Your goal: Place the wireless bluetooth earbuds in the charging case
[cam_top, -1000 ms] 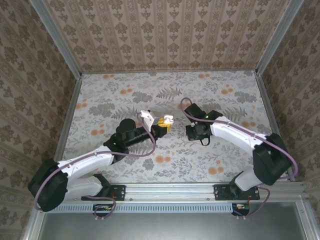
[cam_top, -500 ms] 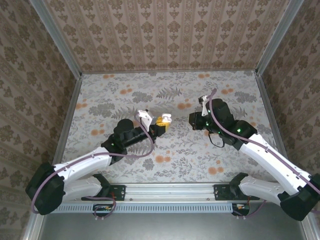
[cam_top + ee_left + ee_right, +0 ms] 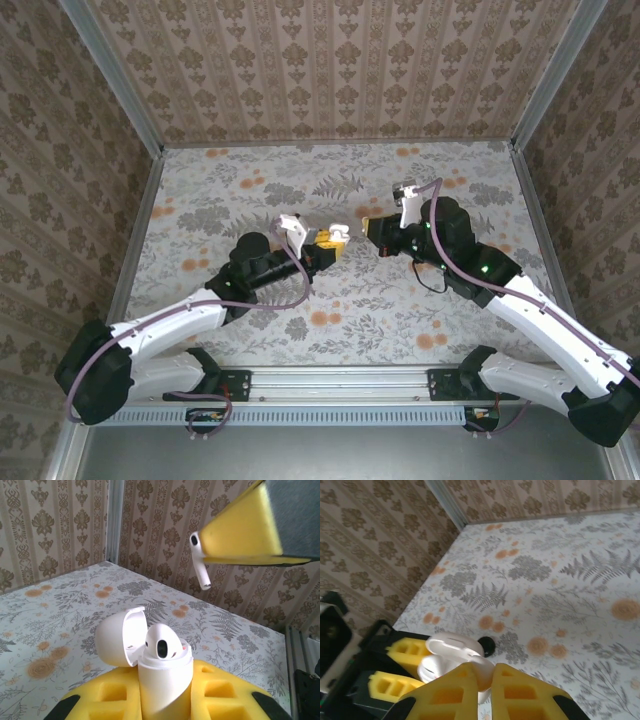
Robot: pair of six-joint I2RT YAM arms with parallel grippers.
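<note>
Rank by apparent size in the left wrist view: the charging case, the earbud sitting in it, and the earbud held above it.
1. charging case: clearly largest.
2-3. seated earbud and held earbud: unsure. The first is partly hidden in the case and nearer the camera; the second is farther away.

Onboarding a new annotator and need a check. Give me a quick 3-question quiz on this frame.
1. True or false: the charging case is open, with one seated earbud.
2. The left gripper holds: A) nothing B) the charging case C) a black earbud.
3. Fill in: the right gripper pinches a white ___.
Key: 1 true; 2 B; 3 earbud.
</note>
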